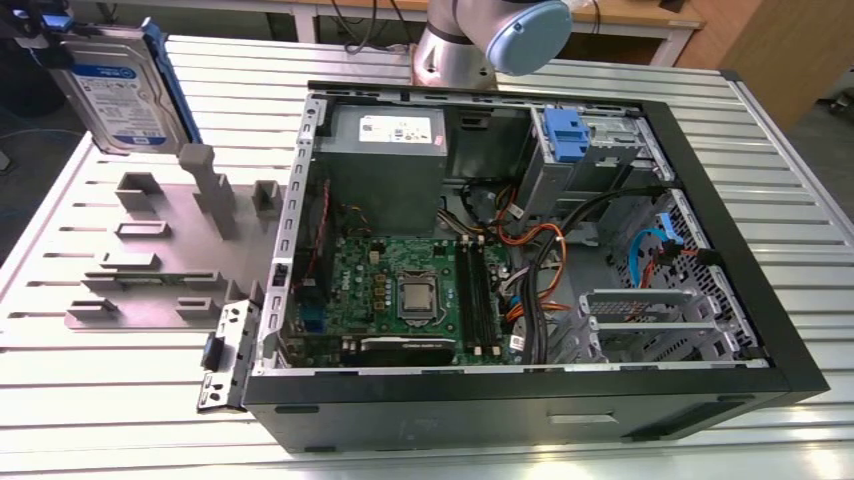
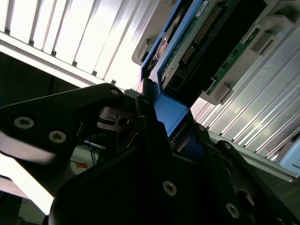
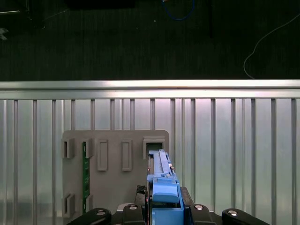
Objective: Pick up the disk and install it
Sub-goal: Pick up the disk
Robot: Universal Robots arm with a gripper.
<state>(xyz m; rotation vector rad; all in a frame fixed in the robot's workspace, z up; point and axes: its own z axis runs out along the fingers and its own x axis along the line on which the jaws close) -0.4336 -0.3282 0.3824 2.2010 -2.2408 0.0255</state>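
1. Exterior view: we see the disk (image 1: 118, 95) standing on end at the exterior view's far left. Its label faces the camera and a blue rail runs along its right long edge. It is above the grey fixture plate (image 1: 174, 240), which lies on the slatted aluminium table (image 1: 107, 400).
2. In the first wrist view the gripper (image 3: 165, 208) has its jaws clamped on the disk's blue end tab (image 3: 165, 194), one finger on each side.
3. In the second wrist view the tab sits pinched between the black fingers (image 2: 145, 101). The disk's connector end and green circuit board (image 2: 234, 51) face the camera.
4. In the first wrist view the disk hangs edge-on, its far end lined up over an open slot (image 3: 154, 139) of the fixture plate. We cannot tell whether it touches that slot.
5. A thin green board (image 3: 86, 173) stands on edge in another slot of the plate.
6. The open computer case (image 1: 534, 410) lies on its side, well apart from the disk, towards the exterior view's right. Inside it we see the power supply (image 1: 387, 140), the blue bracket (image 1: 563, 135) on the drive bay, and the motherboard (image 1: 400, 290).
7. The robot arm (image 1: 461, 45) rises behind the case.
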